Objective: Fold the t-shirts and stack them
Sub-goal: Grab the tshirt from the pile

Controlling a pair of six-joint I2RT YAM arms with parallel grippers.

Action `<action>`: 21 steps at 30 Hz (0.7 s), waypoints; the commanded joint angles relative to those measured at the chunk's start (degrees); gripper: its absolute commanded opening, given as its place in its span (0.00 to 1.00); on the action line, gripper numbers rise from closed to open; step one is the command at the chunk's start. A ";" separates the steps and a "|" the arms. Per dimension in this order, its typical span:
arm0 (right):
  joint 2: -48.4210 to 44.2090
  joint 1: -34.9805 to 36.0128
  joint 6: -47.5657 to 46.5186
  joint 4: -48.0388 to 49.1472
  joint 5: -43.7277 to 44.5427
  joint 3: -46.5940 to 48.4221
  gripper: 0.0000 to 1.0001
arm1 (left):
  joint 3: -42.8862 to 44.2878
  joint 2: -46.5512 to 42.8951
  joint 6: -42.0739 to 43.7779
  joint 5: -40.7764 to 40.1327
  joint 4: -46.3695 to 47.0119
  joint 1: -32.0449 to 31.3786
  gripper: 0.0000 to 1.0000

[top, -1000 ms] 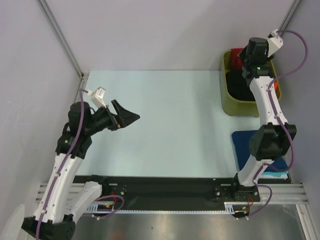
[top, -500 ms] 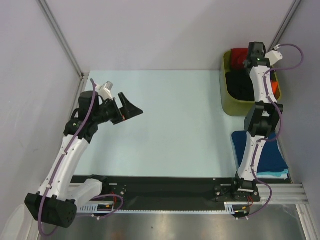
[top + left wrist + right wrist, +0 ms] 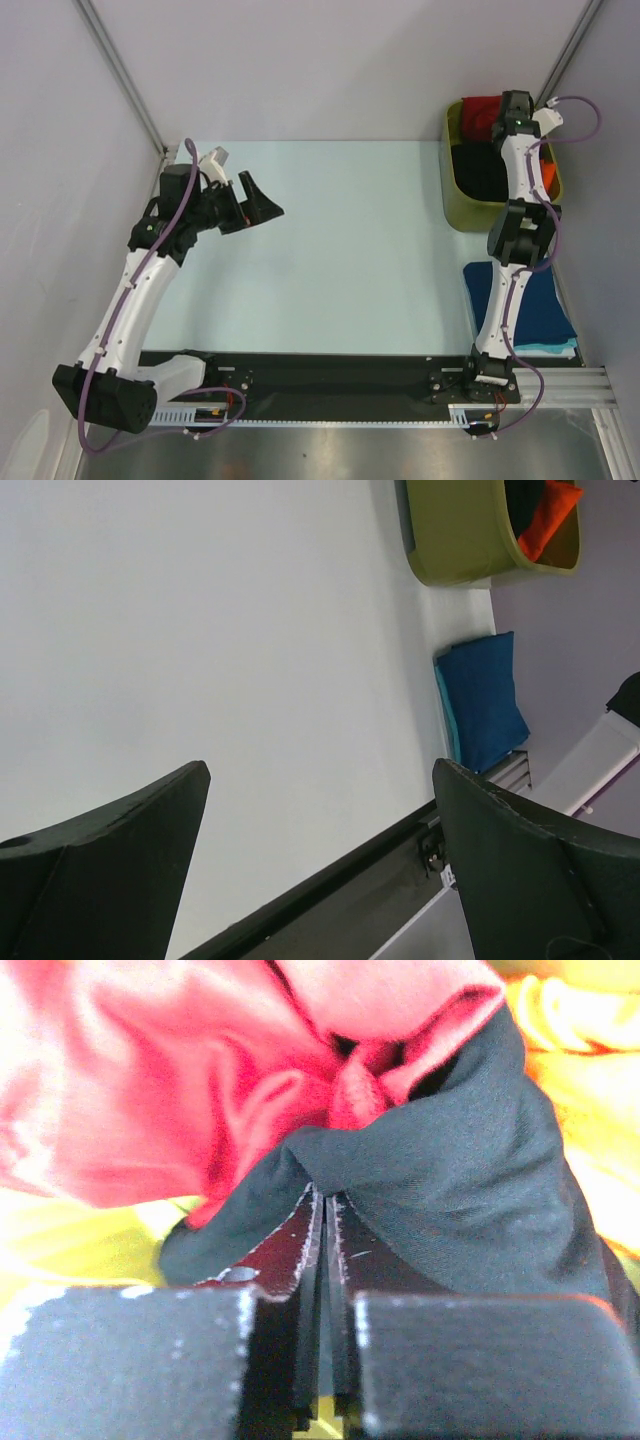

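Observation:
In the olive bin (image 3: 455,205) at the back right lie a red t-shirt (image 3: 478,113), a black t-shirt (image 3: 478,172) and an orange one (image 3: 548,172). My right gripper (image 3: 325,1198) reaches down into the bin and is shut on a fold of the black t-shirt (image 3: 470,1160), which peaks at the fingertips. The red t-shirt (image 3: 150,1090) lies just behind it. A dark blue t-shirt (image 3: 545,305) lies folded on a teal one (image 3: 552,348) at the near right. My left gripper (image 3: 270,210) hangs open and empty over the left of the table.
The left wrist view shows the bin (image 3: 455,540), the orange cloth (image 3: 548,515) and the folded blue stack (image 3: 485,700) far across the pale table (image 3: 200,630). Grey walls close in the back and both sides. A black rail runs along the near edge.
My right gripper dropped into the bin and went from open to shut on the black t-shirt. The left arm shifted slightly back, its jaws still open.

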 commanded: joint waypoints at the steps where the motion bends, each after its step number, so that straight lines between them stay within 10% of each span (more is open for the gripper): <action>1: -3.35 -0.17 -1.22 2.10 -0.73 5.57 0.00 | 3.69 0.46 2.58 -1.63 -0.45 -0.11 1.00; 21: -41.15 18.62 -23.29 36.73 0.15 -1.65 0.00 | -0.08 -14.83 -2.43 2.15 -6.68 -0.55 1.00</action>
